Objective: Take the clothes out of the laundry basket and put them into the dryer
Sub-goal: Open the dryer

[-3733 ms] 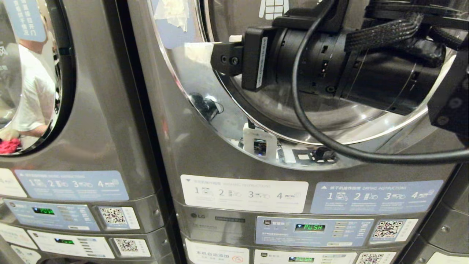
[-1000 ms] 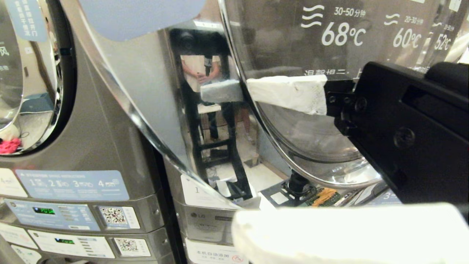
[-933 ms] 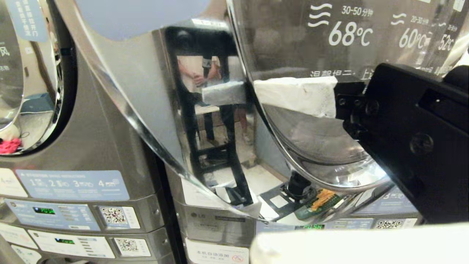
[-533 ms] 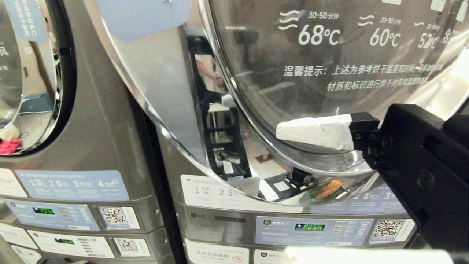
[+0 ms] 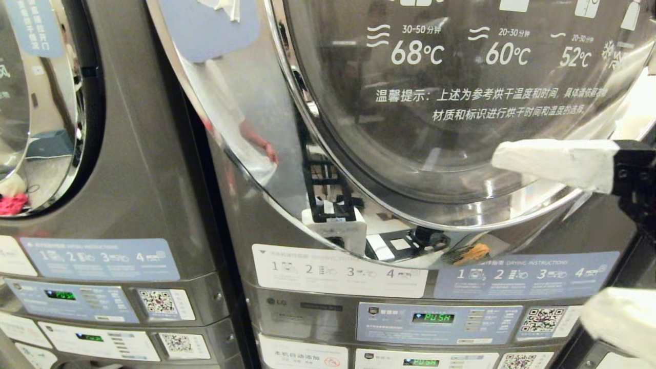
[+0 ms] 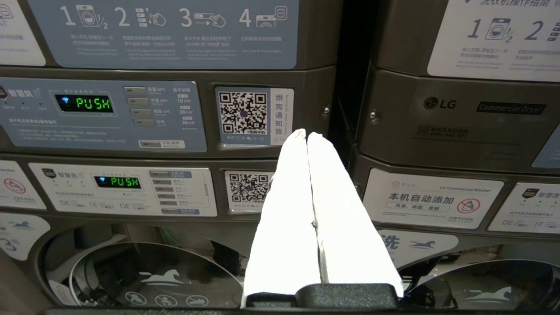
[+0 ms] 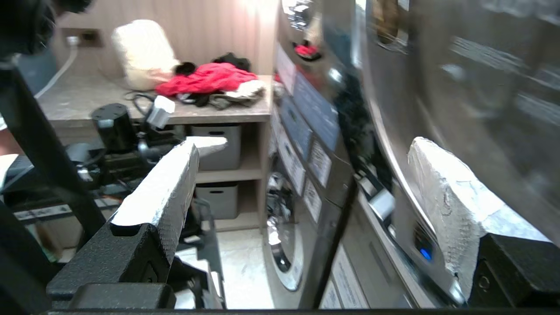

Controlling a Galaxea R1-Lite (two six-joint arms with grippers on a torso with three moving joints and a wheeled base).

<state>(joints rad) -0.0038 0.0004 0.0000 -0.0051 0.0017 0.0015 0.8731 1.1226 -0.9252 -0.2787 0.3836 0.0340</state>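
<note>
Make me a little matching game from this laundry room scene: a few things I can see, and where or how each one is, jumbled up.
Things:
1. right gripper
2. left gripper
3. red clothes
4. dryer display

States or places:
a. on the wooden counter
b. fingers pressed together
c. shows PUSH in green
d. fingers wide apart, empty

Pairs: 1-d, 2-b, 3-a, 4-c

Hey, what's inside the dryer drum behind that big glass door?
Through the dryer door only dark glass, printed temperature markings and reflections show. Whether clothes lie in the drum cannot be told; the glare hides it.
</note>
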